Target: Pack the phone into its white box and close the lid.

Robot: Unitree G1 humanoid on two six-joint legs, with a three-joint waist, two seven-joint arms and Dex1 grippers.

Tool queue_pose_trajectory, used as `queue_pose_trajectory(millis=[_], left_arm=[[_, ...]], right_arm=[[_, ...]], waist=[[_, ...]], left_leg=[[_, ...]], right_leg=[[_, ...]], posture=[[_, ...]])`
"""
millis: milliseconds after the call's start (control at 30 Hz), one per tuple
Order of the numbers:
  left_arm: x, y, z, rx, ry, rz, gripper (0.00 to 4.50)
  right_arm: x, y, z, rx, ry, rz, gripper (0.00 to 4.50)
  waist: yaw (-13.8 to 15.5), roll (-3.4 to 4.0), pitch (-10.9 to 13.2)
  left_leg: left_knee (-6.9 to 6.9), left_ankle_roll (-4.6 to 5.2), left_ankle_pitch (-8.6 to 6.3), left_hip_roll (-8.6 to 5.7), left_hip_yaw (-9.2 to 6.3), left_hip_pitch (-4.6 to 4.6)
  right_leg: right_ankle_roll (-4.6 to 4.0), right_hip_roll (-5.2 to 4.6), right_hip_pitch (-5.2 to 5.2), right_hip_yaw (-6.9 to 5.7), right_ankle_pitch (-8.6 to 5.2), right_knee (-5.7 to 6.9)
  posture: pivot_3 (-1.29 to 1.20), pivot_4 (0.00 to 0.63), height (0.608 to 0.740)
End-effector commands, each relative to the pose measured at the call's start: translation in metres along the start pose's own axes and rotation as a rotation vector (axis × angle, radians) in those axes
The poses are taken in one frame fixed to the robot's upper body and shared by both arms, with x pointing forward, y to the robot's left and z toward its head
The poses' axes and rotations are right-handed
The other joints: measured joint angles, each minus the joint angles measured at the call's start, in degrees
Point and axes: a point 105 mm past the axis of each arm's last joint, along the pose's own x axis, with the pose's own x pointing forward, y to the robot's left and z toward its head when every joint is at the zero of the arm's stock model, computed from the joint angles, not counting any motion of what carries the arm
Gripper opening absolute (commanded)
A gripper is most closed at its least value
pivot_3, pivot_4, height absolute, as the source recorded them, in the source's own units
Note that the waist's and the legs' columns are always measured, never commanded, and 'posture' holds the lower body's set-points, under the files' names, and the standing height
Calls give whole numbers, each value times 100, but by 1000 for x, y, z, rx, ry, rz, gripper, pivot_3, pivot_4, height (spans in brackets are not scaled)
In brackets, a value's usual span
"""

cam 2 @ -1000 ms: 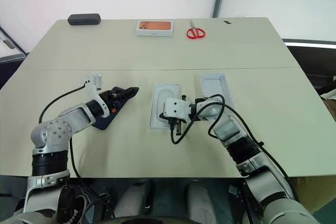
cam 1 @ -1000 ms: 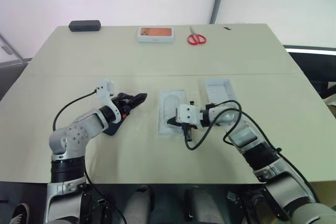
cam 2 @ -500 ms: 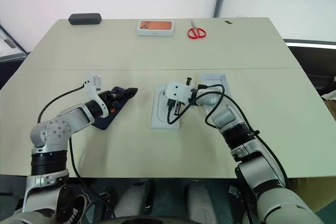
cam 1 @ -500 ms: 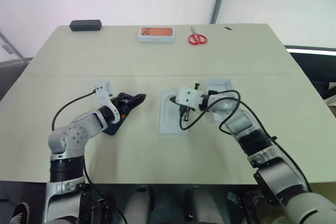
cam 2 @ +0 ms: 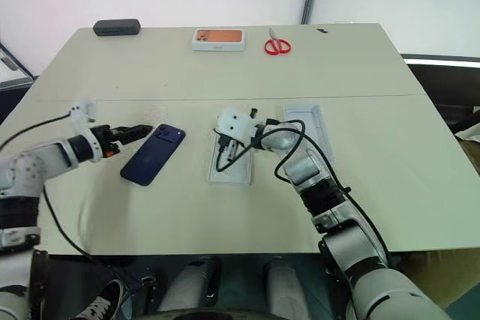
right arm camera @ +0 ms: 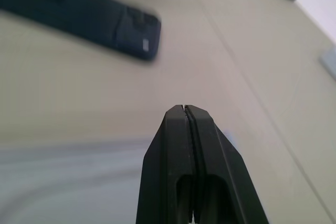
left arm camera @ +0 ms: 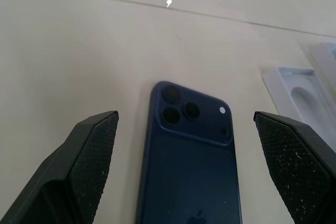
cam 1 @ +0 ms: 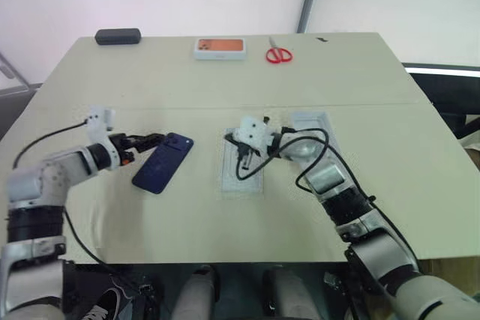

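The dark blue phone (cam 1: 163, 162) lies flat on the table, back up, with its camera bump (left arm camera: 189, 114) at the far end. My left gripper (cam 1: 146, 140) stands open just left of that end, and nothing is between its fingers (left arm camera: 89, 150). My right gripper (right arm camera: 184, 109) is shut and empty, hovering over the far-left part of a white insert with an oval recess (cam 1: 244, 174). A shallow white tray (cam 1: 309, 119) lies to the right of the insert, partly under my right forearm. I cannot tell whether it is the white box or the lid.
At the table's far edge lie a white box with an orange picture (cam 1: 220, 47), red scissors (cam 1: 279, 55) and a black case (cam 1: 118, 36). A seam (cam 1: 187, 106) crosses the tabletop behind the work area.
My left arm has swung out to the left, uncovering the phone, which stays on the table. My right gripper has risen and moved left over the insert, still shut.
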Motion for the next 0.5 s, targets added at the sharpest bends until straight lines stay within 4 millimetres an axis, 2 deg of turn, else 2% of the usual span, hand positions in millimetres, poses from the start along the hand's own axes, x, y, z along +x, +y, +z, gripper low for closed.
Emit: queue_pose_trajectory(millis=[33,133,200,333,400,500], left_arm=[[-6,4,5,23,18,-43,4374],[-11,15,-5,-10,77,-54,4374],[-11,21,-10,-39,97,-57,4374],[-4,16,-32,-27,206,-114,4374],[0,12,-37,-29,229,-138,4374],[6,19,-47,-13,268,-111,4374]], right_arm=[[8,9,24,26,-43,34,33],[24,31,28,64,-15,113,33],[34,38,26,55,25,134,33],[54,51,21,2,95,143,33],[59,55,21,23,101,153,33],[69,65,14,-9,140,158,33]], waist=[[-8,0,0],[-54,0,0],[-64,0,0],[-68,-4,1],[-61,-6,0],[-46,-7,-1]], left_leg=[[0,0,0,-1,0,0],[0,0,0,-2,2,0],[-2,0,0,-2,2,-1],[0,0,1,-2,6,-2],[0,-1,1,-1,6,-3],[1,-1,1,-3,6,-3]], right_leg=[[0,0,1,-1,0,0],[0,-1,-1,0,0,1],[-1,1,-9,1,-1,10],[-1,2,-25,5,-1,35],[-2,2,-27,6,-1,37],[-1,-1,-25,7,-1,36]], posture=[[0,150,740],[0,150,740],[0,150,740],[0,150,740],[0,150,740],[0,150,740]])
